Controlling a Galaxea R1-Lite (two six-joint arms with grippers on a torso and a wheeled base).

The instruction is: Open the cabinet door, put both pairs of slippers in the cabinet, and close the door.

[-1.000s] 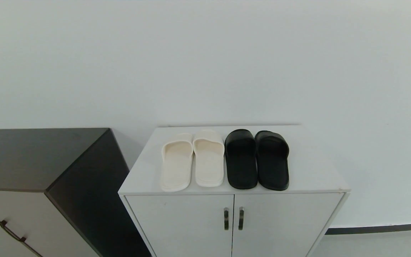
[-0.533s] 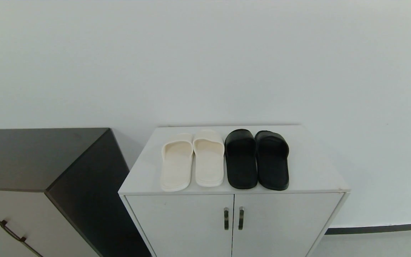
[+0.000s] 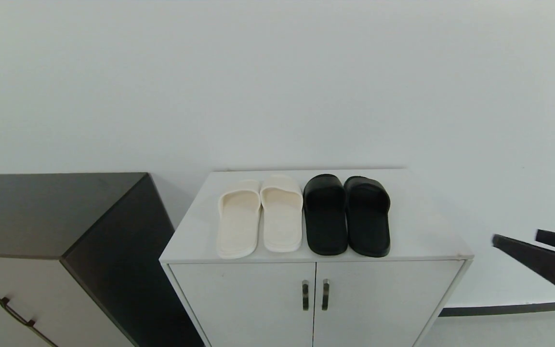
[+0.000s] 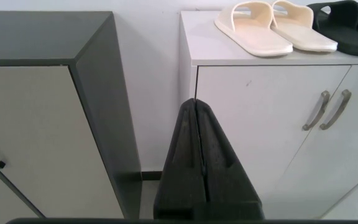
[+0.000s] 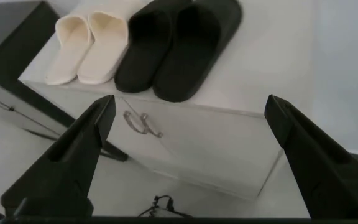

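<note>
Cream slippers (image 3: 259,217) and black slippers (image 3: 347,215) sit side by side atop the white cabinet (image 3: 244,308), doors shut. My right gripper (image 5: 190,106) is spread wide, presumably for a door handle (image 3: 325,294). My left gripper (image 4: 195,109) is pressed together, parked low.

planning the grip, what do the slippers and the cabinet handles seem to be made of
White slippers: probably moulded foam or rubber, matt; thick, rounded one-piece shape.
Black slippers: likely the same, with a faint sheen on the straps.
Cabinet handles: seemingly brushed metal; grey with pale highlights.
</note>
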